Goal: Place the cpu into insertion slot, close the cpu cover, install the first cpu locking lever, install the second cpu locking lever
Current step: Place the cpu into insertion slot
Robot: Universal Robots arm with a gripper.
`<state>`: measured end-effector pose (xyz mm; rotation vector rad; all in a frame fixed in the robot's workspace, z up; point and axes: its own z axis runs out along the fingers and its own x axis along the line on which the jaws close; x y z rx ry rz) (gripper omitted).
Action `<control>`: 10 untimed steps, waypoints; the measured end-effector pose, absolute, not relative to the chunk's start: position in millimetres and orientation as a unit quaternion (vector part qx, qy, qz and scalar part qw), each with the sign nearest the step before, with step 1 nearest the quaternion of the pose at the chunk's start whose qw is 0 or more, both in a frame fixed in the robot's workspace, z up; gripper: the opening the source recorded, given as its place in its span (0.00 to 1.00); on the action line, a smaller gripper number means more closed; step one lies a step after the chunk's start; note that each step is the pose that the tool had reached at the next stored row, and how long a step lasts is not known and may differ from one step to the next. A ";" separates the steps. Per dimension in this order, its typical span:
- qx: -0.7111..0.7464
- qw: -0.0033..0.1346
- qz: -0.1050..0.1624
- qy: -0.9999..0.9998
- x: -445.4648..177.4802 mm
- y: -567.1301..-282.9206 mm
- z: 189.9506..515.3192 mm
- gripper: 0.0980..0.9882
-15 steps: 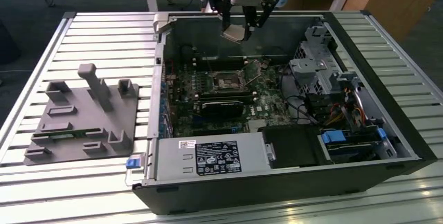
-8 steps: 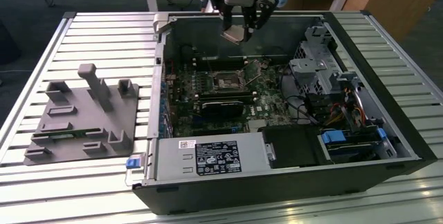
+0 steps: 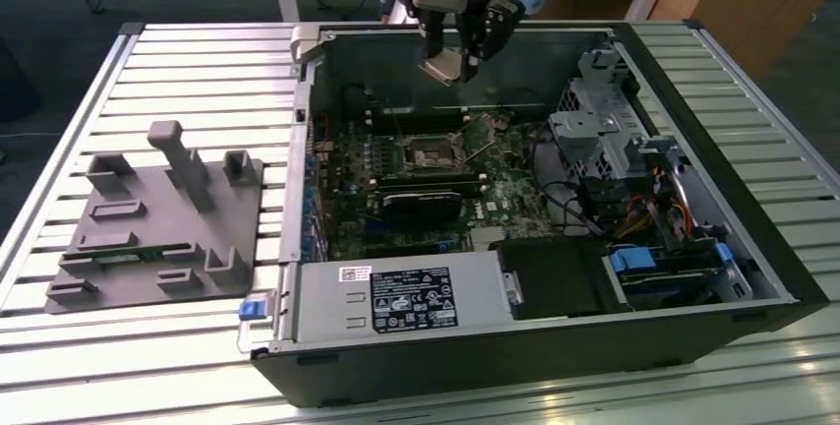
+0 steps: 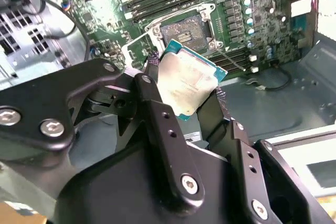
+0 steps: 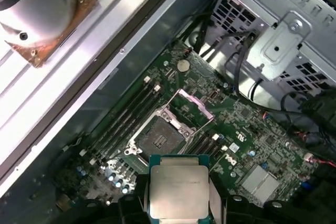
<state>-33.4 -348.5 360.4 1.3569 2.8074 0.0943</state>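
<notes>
the hand (image 3: 457, 59) pinches the cpu (image 4: 186, 80) by two opposite edges: a flat square chip with a dull silver-grey top and a teal-green rim, held tilted. below the hand lies the insertion slot (image 5: 157, 137) — dark-centred, its cpu cover (image 5: 195, 104) swung open.

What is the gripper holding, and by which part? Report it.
The gripper holds the cpu; its fingers pinch two opposite edges of the chip, which is clear of the insertion slot.

Exterior view high, oblique over the whole computer case (image 3: 525, 371); both wrist views close above the insertion slot (image 4: 184, 31) (image 5: 157, 136).
</notes>
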 end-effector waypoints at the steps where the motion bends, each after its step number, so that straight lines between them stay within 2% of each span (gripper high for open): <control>1: 0.442 0.011 0.030 0.896 -33.4 -348.5 360.1 0.50; 10: 0.516 0.015 0.027 0.856 -33.4 -348.5 356.9 0.50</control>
